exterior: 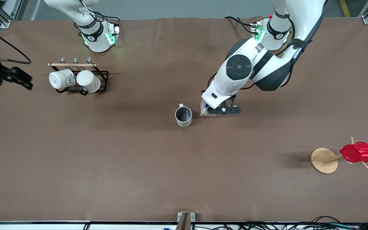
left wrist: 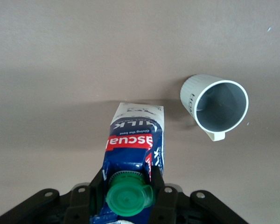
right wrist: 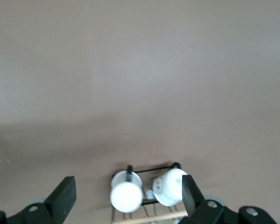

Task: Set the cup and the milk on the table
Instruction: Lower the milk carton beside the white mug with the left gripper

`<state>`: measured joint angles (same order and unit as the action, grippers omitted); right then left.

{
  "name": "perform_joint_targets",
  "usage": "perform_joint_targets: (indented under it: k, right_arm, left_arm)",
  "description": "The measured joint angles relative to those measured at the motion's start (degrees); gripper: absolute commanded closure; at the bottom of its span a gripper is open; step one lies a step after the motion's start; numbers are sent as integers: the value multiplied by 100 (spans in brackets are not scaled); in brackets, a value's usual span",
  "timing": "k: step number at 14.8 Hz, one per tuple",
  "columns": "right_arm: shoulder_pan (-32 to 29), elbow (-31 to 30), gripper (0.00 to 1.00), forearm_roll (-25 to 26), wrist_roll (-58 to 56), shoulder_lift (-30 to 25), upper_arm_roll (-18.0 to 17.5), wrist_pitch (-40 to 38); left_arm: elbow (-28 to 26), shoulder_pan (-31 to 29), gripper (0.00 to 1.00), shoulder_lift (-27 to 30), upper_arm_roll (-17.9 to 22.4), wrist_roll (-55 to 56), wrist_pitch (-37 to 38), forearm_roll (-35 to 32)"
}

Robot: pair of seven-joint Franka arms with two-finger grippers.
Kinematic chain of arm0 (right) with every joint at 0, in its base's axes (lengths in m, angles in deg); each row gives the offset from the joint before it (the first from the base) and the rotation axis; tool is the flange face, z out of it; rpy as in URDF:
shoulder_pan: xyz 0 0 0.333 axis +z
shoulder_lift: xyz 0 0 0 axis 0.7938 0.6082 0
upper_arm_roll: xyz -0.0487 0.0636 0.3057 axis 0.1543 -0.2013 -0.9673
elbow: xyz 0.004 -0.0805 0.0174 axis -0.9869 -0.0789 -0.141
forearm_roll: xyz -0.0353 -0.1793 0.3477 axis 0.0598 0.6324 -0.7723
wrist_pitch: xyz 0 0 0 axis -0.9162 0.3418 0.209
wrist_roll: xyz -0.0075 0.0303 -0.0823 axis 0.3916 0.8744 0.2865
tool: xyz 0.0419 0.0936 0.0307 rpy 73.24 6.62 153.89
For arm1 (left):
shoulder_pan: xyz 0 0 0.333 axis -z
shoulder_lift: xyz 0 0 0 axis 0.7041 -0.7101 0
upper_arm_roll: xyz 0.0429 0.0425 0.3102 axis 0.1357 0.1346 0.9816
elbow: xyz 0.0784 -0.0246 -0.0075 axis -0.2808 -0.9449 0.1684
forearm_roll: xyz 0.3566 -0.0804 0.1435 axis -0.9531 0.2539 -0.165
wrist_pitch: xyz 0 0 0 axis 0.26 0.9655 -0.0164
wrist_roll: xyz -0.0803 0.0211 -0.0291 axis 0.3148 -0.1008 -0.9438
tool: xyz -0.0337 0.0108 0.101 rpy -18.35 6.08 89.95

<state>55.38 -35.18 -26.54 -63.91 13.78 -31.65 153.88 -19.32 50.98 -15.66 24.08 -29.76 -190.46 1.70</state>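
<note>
Brown matte table [exterior: 107, 172] is seen carrying everything else. At its middle the milk [left wrist: 133, 140] is gripped near its green cap by the left gripper [exterior: 212, 110], jaws closed on the carton, which is held in the air near the cup [exterior: 183, 116]. The cup is stood upright, apart from the carton. The right gripper [right wrist: 128, 196] is held high with jaws wide, over a black rack [exterior: 102, 78] of two white mugs [exterior: 88, 80].
</note>
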Motion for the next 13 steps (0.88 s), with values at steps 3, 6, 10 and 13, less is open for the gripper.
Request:
perform_joint_targets:
  k: [3, 6, 10, 13]
  right_arm:
    - [-31, -38, 0, -237, -158, -69, 136, -58]
    - [-89, -80, 0, -263, -158, -61, 153, -57]
    - [-101, -81, 0, -296, -158, -62, 150, -57]
    - [-101, -81, 0, -389, -156, -62, 149, -55]
  left_arm:
    - [124, 72, 92, -233, 2, 177, 0, -274]
    - [337, 119, 92, -458, 14, 333, 0, -428]
    - [638, 236, 92, -667, 53, 547, 0, -751]
    - [865, 369, 92, -852, 59, 551, 0, -1008]
